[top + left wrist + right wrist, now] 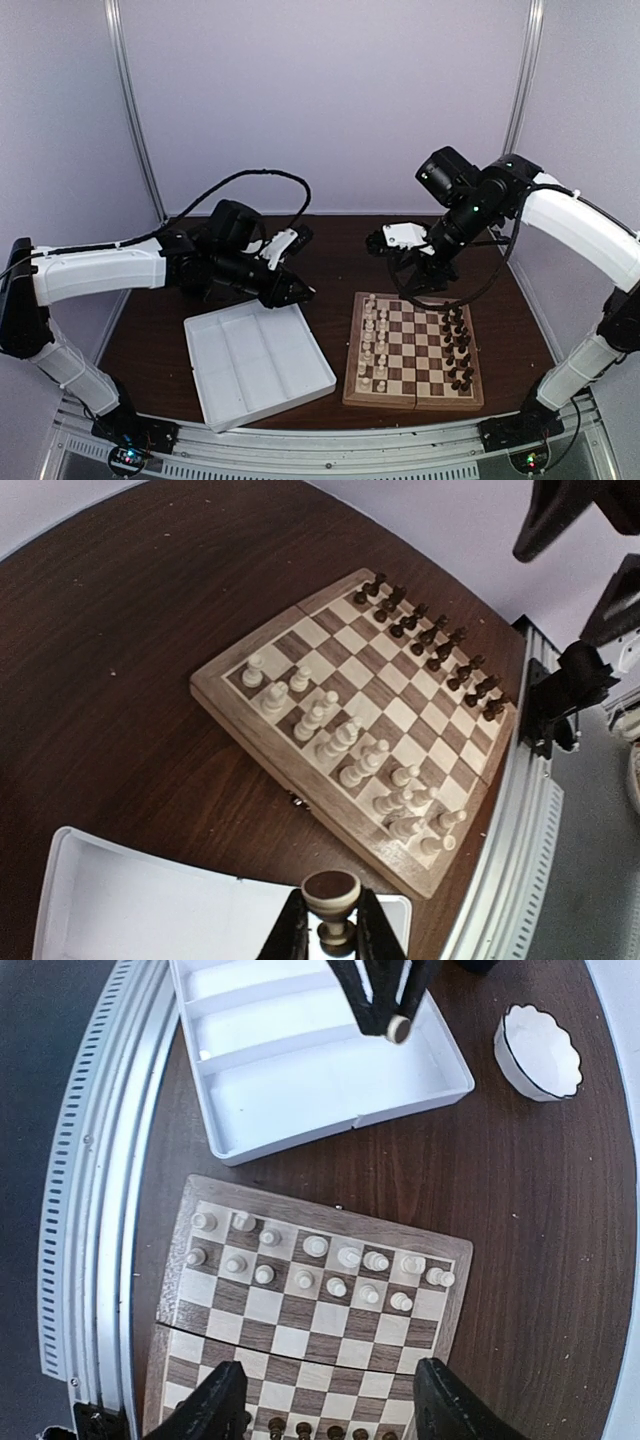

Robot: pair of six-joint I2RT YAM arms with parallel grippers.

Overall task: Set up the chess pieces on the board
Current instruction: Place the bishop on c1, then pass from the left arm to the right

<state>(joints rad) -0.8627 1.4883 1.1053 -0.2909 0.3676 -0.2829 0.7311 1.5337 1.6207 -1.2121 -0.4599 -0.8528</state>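
The board (pixel 411 352) lies right of centre, with cream chess pieces (pixel 372 340) in two rows on its left side and dark pieces (pixel 458 350) on its right. My left gripper (pixel 298 293) hangs over the tray's far right corner. It is shut on a cream piece (pixel 333 908) held upside down, its dark felt base showing. The right wrist view also shows that piece (pixel 398 1028) at the fingertips. My right gripper (pixel 330 1410) stands open above the board's middle, nothing between its fingers (pixel 215 1405). The dark pieces (pixel 303 1428) sit well below it, off to its right.
A white divided tray (pixel 258 360) lies left of the board, near the table's front edge. A small white scalloped bowl (pixel 538 1052) stands on the brown table beyond the tray. A metal rail (pixel 510 860) runs along the table's near edge.
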